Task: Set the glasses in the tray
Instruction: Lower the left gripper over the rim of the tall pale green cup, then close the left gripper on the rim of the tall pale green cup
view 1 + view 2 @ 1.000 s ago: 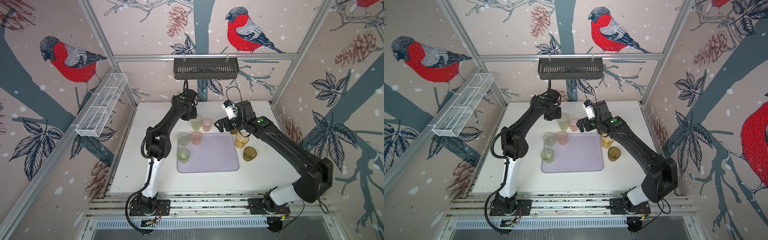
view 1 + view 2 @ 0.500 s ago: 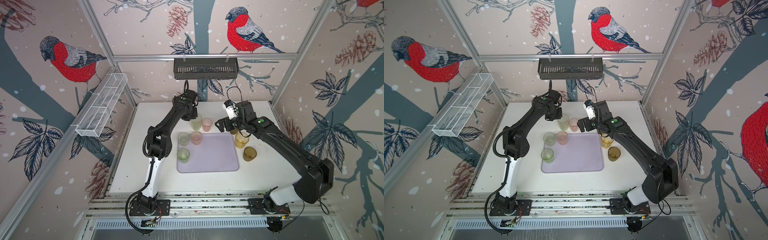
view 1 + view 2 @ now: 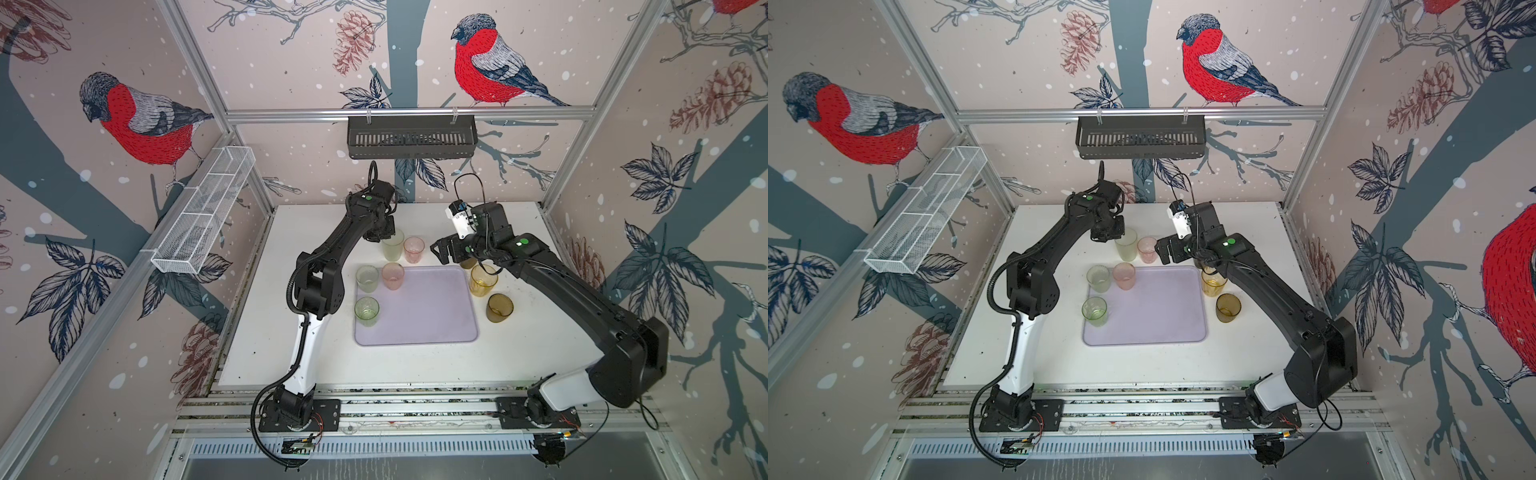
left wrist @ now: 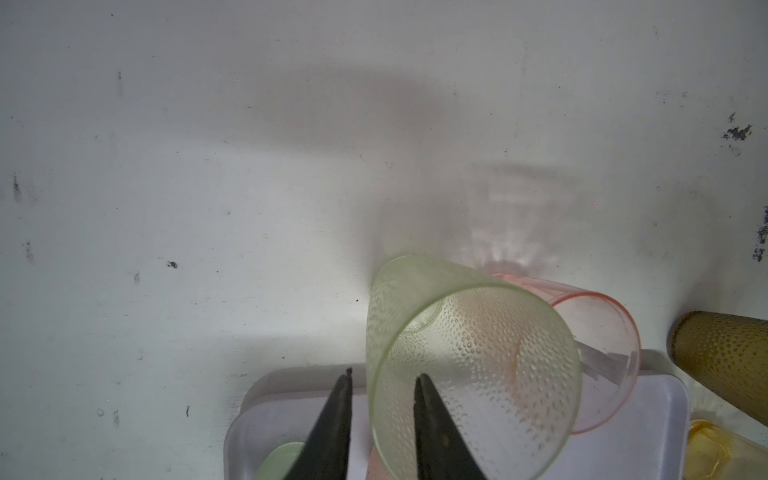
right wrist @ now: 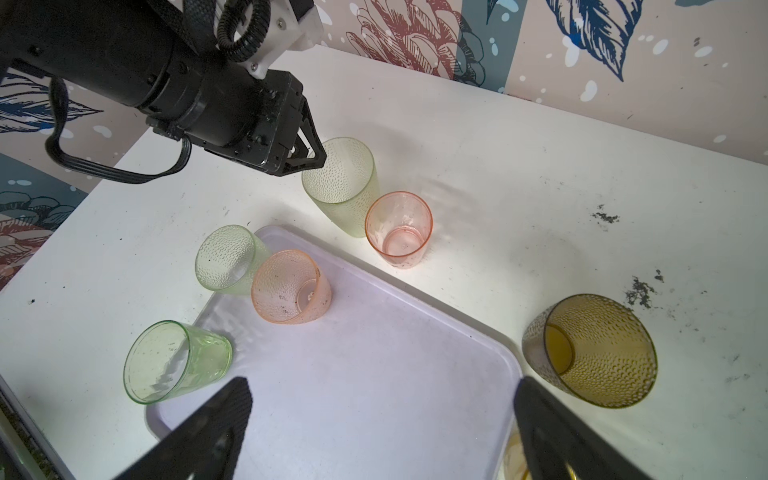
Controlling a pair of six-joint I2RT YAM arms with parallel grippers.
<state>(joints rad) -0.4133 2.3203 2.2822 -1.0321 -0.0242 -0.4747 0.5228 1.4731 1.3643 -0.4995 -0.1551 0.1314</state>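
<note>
The glasses [image 3: 392, 276], small translucent tumblers, stand upright in and around the flat rectangular pale lavender plastic tray [image 3: 419, 316] on the white table [image 3: 257, 357]. We see the dimpled pink tumbler [image 5: 291, 286] inside the tray's far left corner. The dimpled pale green tumbler [image 5: 226, 257] stands just beside it and the smooth green tumbler [image 5: 178, 361] stands at the tray's left edge; whether these two bases sit wholly within the rim we cannot tell. Behind the far edge, on the table, the tall frosted green tumbler [image 3: 1126, 245] and the smooth pink tumbler [image 3: 1147, 249] stand side by side. Right of the tray, on the table, are the yellow-amber tumbler [image 3: 483, 280] and a dark amber tumbler [image 3: 500, 307]. A second dark amber tumbler [image 5: 590, 349] stands just beside the far right corner. The left gripper [image 4: 384, 373] straddles the tall frosted green tumbler's rim, jaws narrow, one finger inside and one outside, with a sliver of space showing at the wall. The right gripper [image 5: 382, 388] hangs near the tray's far right corner, jaws wide, holding nothing.
</note>
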